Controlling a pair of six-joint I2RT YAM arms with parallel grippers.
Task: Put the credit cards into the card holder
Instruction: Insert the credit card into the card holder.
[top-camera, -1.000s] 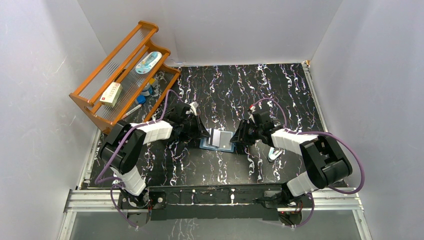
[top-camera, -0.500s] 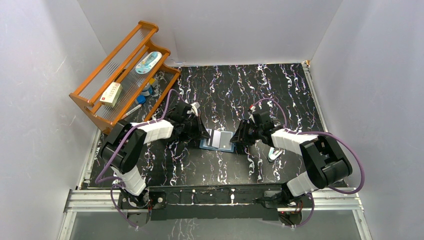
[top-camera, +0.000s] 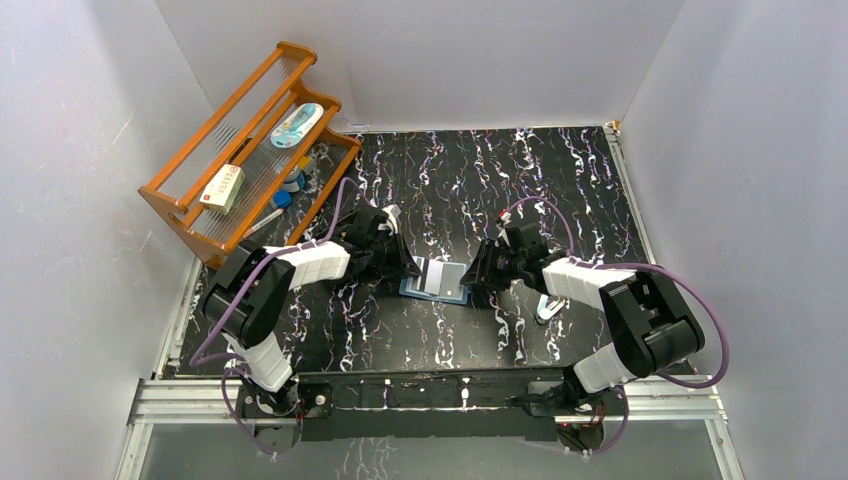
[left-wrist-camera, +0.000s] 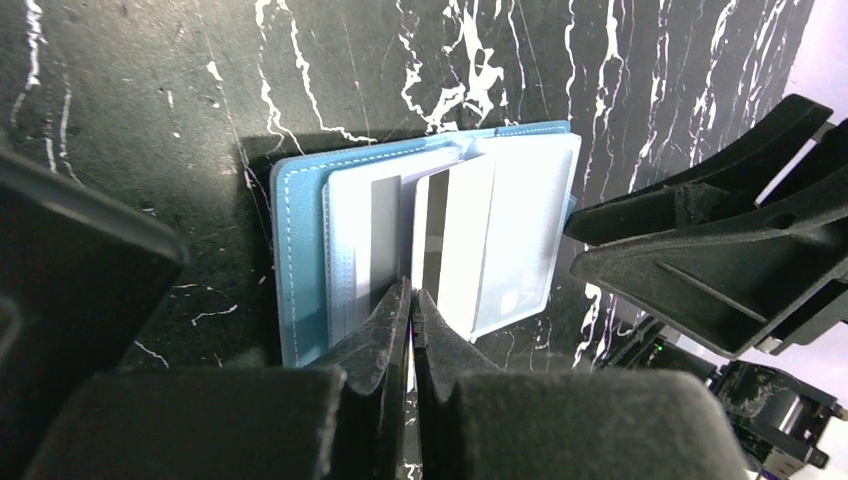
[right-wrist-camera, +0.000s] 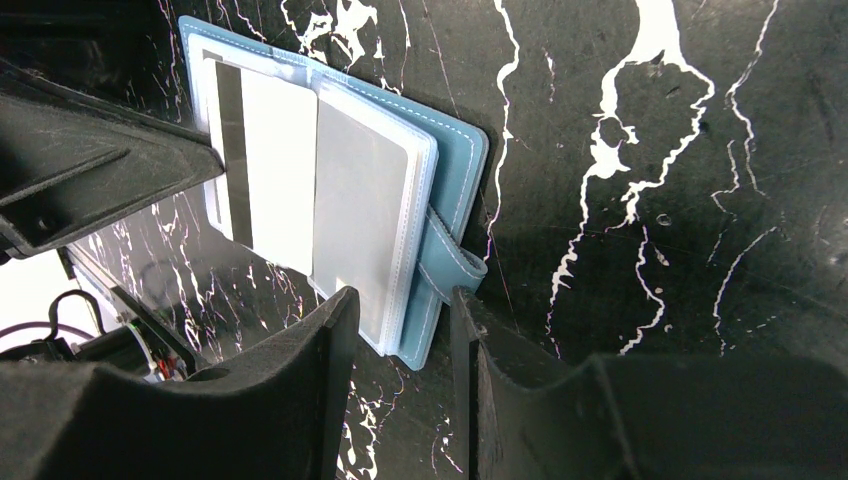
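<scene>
Card holder location: the card holder (top-camera: 436, 290) lay open and flat on the table (top-camera: 560, 180), between the two arms, teal cover down.
Credit card location: one credit card (left-wrist-camera: 468, 240), white with a dark stripe, lay on the open holder's left page, seen from the right wrist (right-wrist-camera: 275, 160). How far it sat in a pocket could not be told.
Left gripper: the left gripper (left-wrist-camera: 410, 292) was fully closed, tips together at the striped card's near edge. That edge showed clamped between the fingers.
Right gripper: the right gripper (right-wrist-camera: 402, 297) stood about half open, one finger on each side of the holder's corner by the snap tab (right-wrist-camera: 452, 262). It clamped nothing.
Card handling: judged light, thin, stiff and slick. It should slide when pushed on an edge, and skate sideways if pushed off centre.
Card hold point: a short edge or a free corner; the flat face offered no purchase.
Holder handling: judged light, with a soft cover. The clear pocket sleeves (right-wrist-camera: 360, 220) were limp and likely to buckle at the mouth.
Holder hold point: the cover edge near the tab, pressed down so the holder cannot slide with the card.
Risk: the card overriding the pocket mouth.
</scene>
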